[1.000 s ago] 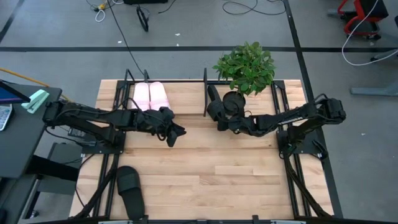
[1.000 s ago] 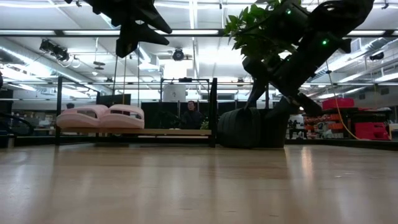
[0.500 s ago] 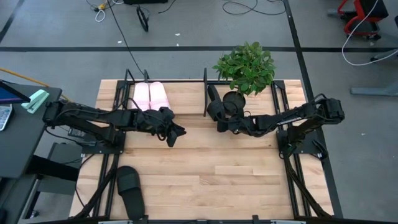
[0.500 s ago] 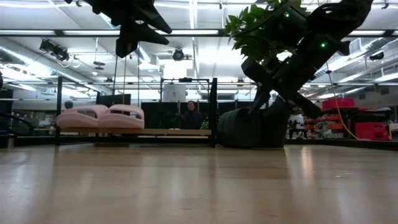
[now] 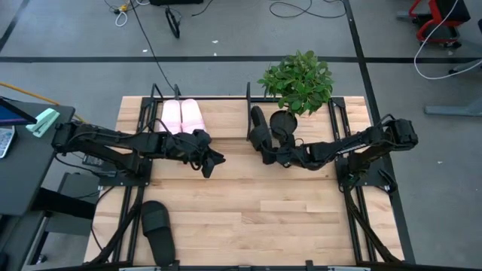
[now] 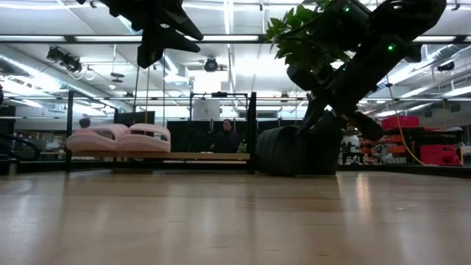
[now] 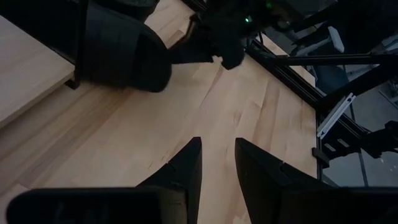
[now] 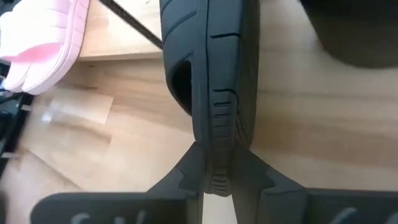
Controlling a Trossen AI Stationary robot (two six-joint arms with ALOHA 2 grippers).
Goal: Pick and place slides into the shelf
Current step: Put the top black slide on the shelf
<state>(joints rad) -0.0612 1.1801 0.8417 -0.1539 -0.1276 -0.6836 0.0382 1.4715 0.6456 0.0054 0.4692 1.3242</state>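
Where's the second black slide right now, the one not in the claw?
In the high view, the loose black slide lies flat at the table's near-left corner, beside the left arm's frame, far from the shelf holding the pink slides.

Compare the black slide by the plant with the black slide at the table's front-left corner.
The black slide by the plant sits at the shelf's right end, clamped by the right gripper; the front-left black slide lies far from the shelf, untouched. The first stands on edge in the grip, the second flat on its sole. Both are black with a wide strap.
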